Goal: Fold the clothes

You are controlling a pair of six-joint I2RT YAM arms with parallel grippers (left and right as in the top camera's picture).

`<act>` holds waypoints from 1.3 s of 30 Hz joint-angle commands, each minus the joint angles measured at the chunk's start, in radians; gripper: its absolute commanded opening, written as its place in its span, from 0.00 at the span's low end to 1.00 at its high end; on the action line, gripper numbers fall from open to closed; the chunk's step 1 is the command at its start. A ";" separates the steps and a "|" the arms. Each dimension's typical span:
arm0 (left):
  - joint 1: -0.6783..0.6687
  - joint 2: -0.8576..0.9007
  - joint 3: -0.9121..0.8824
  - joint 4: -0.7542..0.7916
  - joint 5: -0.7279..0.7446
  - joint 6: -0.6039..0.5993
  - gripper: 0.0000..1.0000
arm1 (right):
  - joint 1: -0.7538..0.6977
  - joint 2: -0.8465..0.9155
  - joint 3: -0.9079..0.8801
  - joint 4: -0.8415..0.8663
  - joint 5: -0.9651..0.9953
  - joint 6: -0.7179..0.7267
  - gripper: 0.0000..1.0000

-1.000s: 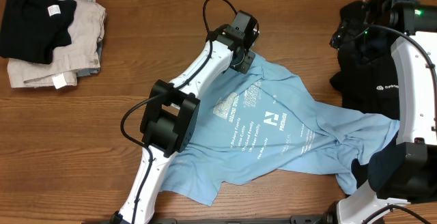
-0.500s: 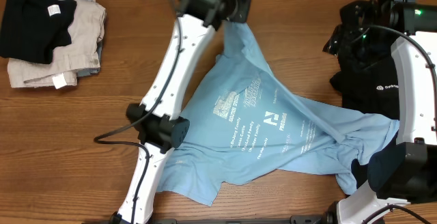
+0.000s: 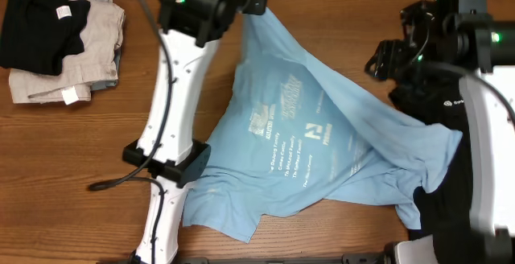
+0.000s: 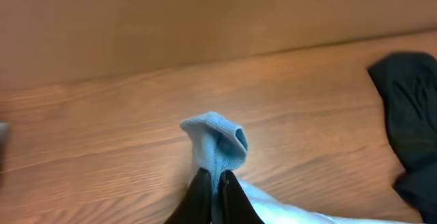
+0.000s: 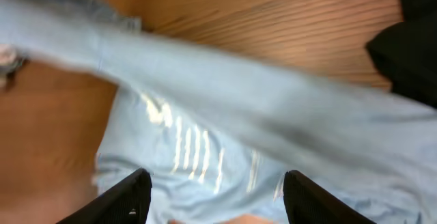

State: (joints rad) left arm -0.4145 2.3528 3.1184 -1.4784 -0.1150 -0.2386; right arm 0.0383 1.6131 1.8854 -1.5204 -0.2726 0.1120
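Early stage: T-shirt [image 3: 322, 151] lies rumpled with no fold made. The left gripper [image 4: 215, 179] pinches a shirt edge with its arm stretched far out, cloth trailing back below it. The right gripper [image 5: 215, 190] is spread, empty, hovering over the shirt's middle. The black garment [image 3: 438, 95] sits bunched just beside it, unfolded.

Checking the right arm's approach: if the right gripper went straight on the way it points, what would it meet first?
Probably the light blue T-shirt: its taut fold crosses just ahead of the right gripper. Blur hides the depth.
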 commanded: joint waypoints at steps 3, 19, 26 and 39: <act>0.058 -0.123 0.023 -0.011 -0.133 -0.024 0.04 | 0.192 -0.029 -0.025 -0.032 0.159 0.079 0.66; 0.246 -0.122 0.023 -0.074 -0.101 -0.024 0.04 | 0.324 -0.029 -0.477 0.248 0.351 0.241 0.73; 0.285 -0.121 0.010 -0.072 -0.026 -0.024 0.04 | 0.306 -0.029 -0.636 0.381 0.351 0.268 0.74; 0.283 -0.115 -0.042 -0.092 -0.026 -0.023 0.04 | 0.301 -0.028 -0.882 0.666 0.401 0.348 0.64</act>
State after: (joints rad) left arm -0.1246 2.2444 3.0921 -1.5597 -0.1493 -0.2562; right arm 0.3412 1.5848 1.0401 -0.8856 0.0750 0.4187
